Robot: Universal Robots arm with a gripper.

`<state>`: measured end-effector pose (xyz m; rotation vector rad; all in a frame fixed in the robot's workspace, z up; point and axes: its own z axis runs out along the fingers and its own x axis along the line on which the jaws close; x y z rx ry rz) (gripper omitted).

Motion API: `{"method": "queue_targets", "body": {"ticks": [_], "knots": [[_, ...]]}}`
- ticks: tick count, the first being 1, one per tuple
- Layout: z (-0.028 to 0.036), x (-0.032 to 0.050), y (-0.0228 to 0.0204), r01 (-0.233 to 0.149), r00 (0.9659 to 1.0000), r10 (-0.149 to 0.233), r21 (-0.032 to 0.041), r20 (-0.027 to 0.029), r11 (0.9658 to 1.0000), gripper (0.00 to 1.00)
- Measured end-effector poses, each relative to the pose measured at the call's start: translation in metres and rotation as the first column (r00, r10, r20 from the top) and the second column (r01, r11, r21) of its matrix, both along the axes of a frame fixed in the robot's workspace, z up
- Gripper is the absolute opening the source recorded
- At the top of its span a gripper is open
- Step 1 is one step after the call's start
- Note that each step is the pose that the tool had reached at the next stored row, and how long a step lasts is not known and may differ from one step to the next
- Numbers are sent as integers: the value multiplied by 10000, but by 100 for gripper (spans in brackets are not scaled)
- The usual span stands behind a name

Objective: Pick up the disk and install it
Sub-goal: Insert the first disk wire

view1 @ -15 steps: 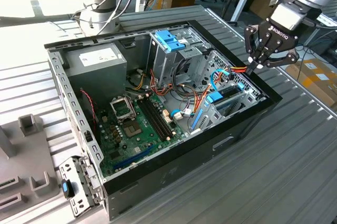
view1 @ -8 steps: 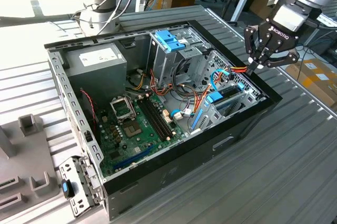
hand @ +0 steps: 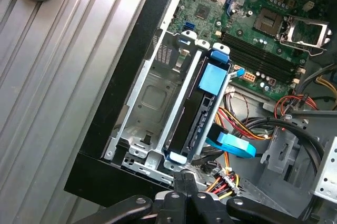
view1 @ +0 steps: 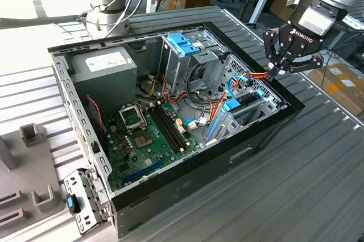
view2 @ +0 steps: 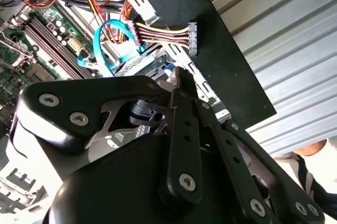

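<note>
Claw poised over the open computer case at the exterior view's right, above the drive bay, fingers drawn together to a point and gripping nothing. Disk seated on edge in the metal drive cage, blue tab up, just beside the motherboard. Case resting on the ribbed bench.

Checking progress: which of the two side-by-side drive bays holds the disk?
The inner bay, nearer the motherboard: the disk with blue rails sits in it. The outer bay, against the case wall, shows bare metal.
</note>
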<state>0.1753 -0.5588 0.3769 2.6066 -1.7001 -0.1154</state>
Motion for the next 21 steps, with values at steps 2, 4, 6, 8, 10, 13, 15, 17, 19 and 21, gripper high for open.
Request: {"method": "queue_targets", "body": {"ticks": [2, 4, 6, 8, 10, 13, 15, 17, 19, 21], "knots": [[0, 0, 0, -137, 9999, 137, 1, 0, 9999, 11], [0, 1, 0, -283, 9996, 283, 0, 0, 9996, 11], [0, 1, 0, -434, 9991, 434, 0, 0, 9991, 11], [0, 2, 0, -583, 9983, 583, 0, 0, 9983, 11], [0, 2, 0, -704, 9975, 704, 1, 0, 9975, 11], [0, 3, 0, -899, 9960, 899, 0, 0, 9960, 11], [0, 3, 0, -1120, 9937, 1120, 0, 0, 9937, 11], [0, 4, 0, -1242, 9923, 1242, 0, 0, 9923, 11], [0, 4, 0, -1380, 9904, 1380, 1, 0, 9904, 11], [0, 5, 0, -1533, 9882, 1533, 0, 0, 9882, 11]]}}
